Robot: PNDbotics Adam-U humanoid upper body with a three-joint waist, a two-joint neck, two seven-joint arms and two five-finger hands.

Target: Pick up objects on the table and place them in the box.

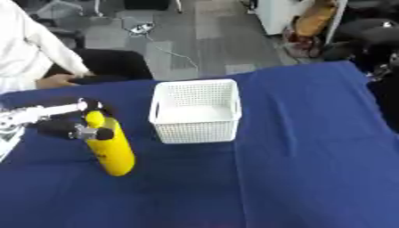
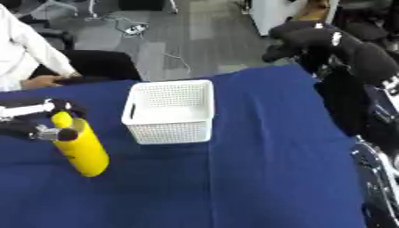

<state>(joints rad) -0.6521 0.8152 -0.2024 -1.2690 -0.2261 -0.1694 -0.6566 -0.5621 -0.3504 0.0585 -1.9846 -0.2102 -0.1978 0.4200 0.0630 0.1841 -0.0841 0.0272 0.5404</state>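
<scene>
Left hand [image 1: 74, 122] curled round the upper end of the yellow bottle [image 1: 111, 149], upright on the blue table [image 1: 296, 169] just left of the white box [image 1: 195, 111]. Right hand [image 2: 300, 38] raised at upper right, well apart, fingers impossible to make out

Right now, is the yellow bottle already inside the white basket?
No, the yellow bottle is outside the white basket, to its left, with the left robot hand closed round its top.

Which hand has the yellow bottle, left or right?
The left hand: its fingers pinch the top of the yellow bottle. The right hand hangs raised past the table's far right corner, touching nothing.
</scene>
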